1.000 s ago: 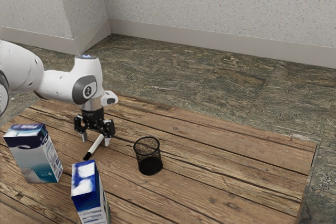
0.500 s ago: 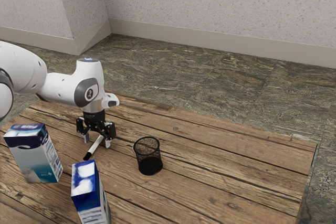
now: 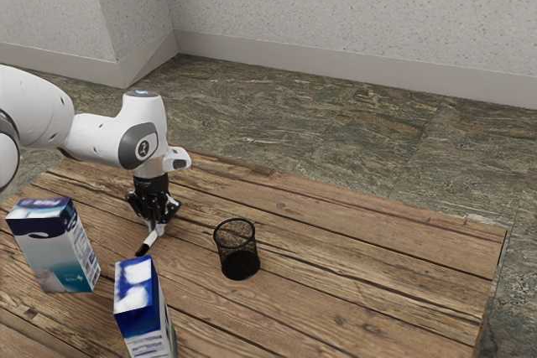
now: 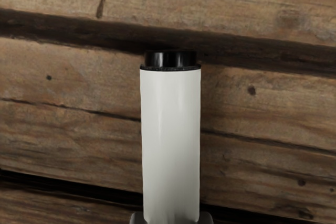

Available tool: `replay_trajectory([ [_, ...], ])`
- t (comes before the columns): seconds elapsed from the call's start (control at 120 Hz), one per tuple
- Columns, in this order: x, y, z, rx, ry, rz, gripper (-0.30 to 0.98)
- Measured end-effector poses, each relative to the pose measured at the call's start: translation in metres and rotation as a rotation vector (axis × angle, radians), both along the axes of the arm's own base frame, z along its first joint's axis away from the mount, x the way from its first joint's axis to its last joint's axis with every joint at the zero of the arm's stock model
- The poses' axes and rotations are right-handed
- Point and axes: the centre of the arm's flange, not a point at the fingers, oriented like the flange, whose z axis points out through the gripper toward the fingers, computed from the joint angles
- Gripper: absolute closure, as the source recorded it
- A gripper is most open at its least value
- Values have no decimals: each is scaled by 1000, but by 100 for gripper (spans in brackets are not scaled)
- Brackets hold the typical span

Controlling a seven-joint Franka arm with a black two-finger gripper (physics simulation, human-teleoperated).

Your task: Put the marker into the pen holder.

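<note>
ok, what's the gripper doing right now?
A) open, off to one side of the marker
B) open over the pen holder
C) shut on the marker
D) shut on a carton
C: the gripper has its fingers together at the marker, whose white barrel runs in between the fingertips at the wrist view's lower edge.

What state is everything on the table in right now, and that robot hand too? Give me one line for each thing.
Gripper: shut on the marker.
Marker: held between the fingers, outside the pen holder; whether it touches the table, I can't tell.
Pen holder: upright, with nothing visible inside.
Carton at the exterior view's far left: standing upright.
Carton nearer the camera: standing upright.
</note>
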Motion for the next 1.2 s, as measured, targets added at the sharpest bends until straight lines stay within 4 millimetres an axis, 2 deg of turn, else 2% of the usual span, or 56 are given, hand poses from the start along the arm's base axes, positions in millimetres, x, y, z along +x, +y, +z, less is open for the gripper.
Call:
replay_trajectory([
  [0.067, 0, 0, 0, 5, 0, -2, 74],
  [0.117, 1, 0, 9, 10, -14, -4, 75],
  [0.217, 4, -2, 32, 30, -49, -18, 77],
  [0.292, 7, -7, 60, 59, -90, -49, 78],
  [0.4, 12, -38, 118, 121, -183, -151, 79],
  [0.483, 9, -66, 157, 166, -271, -235, 79],
  [0.633, -12, -118, 199, 257, -461, -417, 79],
  [0.717, -20, -145, 202, 273, -575, -512, 79],
  [0.867, -23, -191, 223, 231, -797, -608, 79],
  [0.933, -30, -210, 220, 196, -848, -618, 79],
  [1.008, -49, -227, 214, 158, -879, -608, 79],
  [1.067, -65, -230, 211, 137, -892, -578, 79],
  [1.142, -86, -218, 196, 122, -877, -508, 79],
  [1.2, -93, -213, 187, 109, -868, -461, 79],
])
